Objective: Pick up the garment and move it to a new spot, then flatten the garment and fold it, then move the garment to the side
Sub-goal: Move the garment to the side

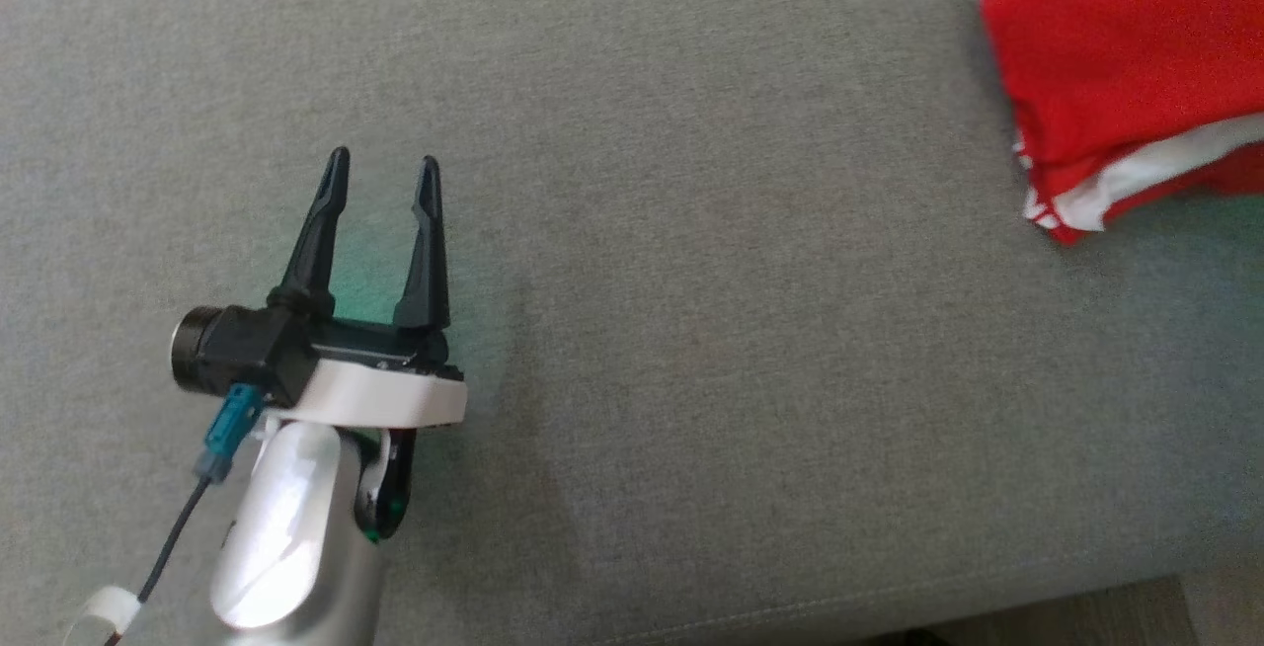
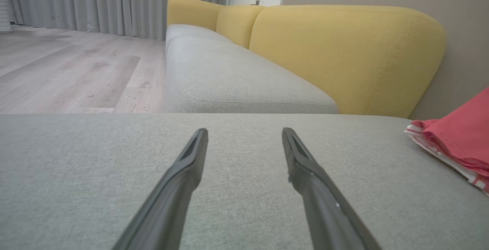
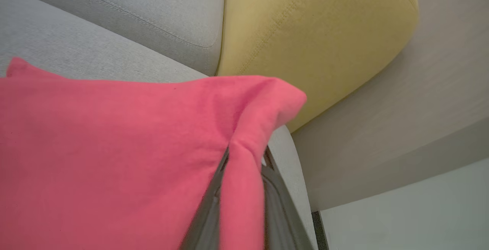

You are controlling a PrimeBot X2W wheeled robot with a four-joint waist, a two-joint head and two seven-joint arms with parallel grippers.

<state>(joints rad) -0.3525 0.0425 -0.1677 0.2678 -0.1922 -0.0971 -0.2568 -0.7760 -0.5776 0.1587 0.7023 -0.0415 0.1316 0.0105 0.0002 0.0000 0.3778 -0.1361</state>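
The garment (image 1: 1116,63) is red with white trim, folded into a stack at the far right of the grey cushion (image 1: 691,281). In the left wrist view the garment (image 2: 458,143) shows as a pink-red layered edge at the right. My left gripper (image 1: 383,177) hovers open over bare cushion at the lower left, well apart from the cloth, and its fingers (image 2: 191,166) hold nothing. In the right wrist view my right gripper (image 3: 244,158) is shut on a pinched fold of the garment (image 3: 114,146), which drapes over and hides most of its fingers.
A yellow backrest (image 2: 344,51) rises behind the grey seat, with a beige wall behind it. Another grey seat cushion (image 2: 229,78) continues beyond. Wooden floor (image 2: 68,70) and grey curtains lie to the left. The cushion's front edge (image 1: 987,597) runs along the bottom right.
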